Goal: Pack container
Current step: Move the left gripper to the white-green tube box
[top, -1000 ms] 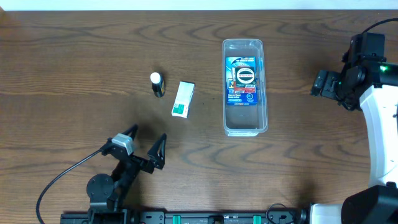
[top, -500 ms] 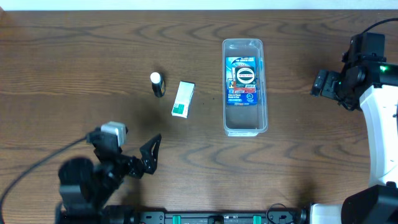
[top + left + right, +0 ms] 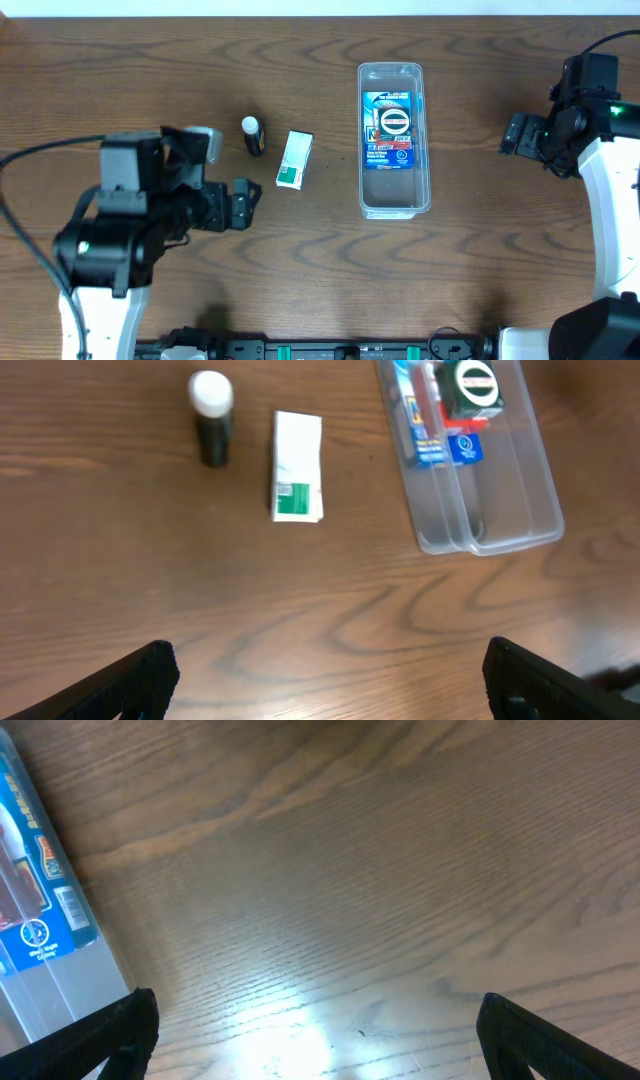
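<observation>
Dark wood-grain desk (image 3: 480,250) fills every view. The clear container (image 3: 394,196) lies lengthwise right of centre in the overhead frame, with a blue carded pack (image 3: 390,125) inside its upper half and its lower half bare. Left of it, apart from each other, are a white-and-green box (image 3: 294,160) and a black vial (image 3: 252,134) with a white cap, which seems to stand upright.

The left pincer (image 3: 238,204) hangs wide open at the lower left of the box, gripping nothing. In its wrist view the box sits upper centre, well above the fingertips. The right pincer (image 3: 514,133) is also spread wide and empty, off to the right of the container over bare wood.

The step in hand looks like the reach for the box. To do it well, the left arm should advance until the box sits centred between the fingers. The wrist should turn so the jaws close across the box's short width rather than along its length, then descend straight. It should keep clear of the vial, which would probably tip at a nudge. The bare lower half of the container looks the natural drop spot.
</observation>
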`<move>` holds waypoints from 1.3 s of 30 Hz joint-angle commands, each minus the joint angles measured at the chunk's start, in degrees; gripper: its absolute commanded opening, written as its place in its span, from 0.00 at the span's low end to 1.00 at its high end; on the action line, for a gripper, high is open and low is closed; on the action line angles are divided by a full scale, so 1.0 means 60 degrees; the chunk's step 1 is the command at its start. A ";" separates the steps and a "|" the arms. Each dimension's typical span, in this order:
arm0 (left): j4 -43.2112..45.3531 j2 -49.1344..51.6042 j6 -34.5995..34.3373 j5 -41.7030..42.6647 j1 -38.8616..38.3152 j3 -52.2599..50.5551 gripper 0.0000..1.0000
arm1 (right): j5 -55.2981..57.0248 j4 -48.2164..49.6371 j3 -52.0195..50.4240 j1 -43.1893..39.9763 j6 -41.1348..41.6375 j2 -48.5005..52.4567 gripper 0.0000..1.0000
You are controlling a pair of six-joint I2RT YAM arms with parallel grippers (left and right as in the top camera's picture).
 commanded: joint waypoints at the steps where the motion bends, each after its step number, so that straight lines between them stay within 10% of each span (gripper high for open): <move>1: 0.0222 0.0124 0.0084 0.0962 -0.0229 0.0200 0.98 | -0.0029 -0.0004 0.0018 -0.0047 0.0117 0.0029 0.99; 11: -0.0011 0.0481 -0.2244 -0.2987 -0.2641 0.0200 0.98 | -0.0029 -0.0007 0.0018 -0.0047 0.0117 0.0029 0.99; 39: 0.1049 0.4652 -0.3883 -0.3836 -0.3621 0.0197 0.98 | -0.0029 -0.0007 0.0018 -0.0047 0.0117 0.0029 0.99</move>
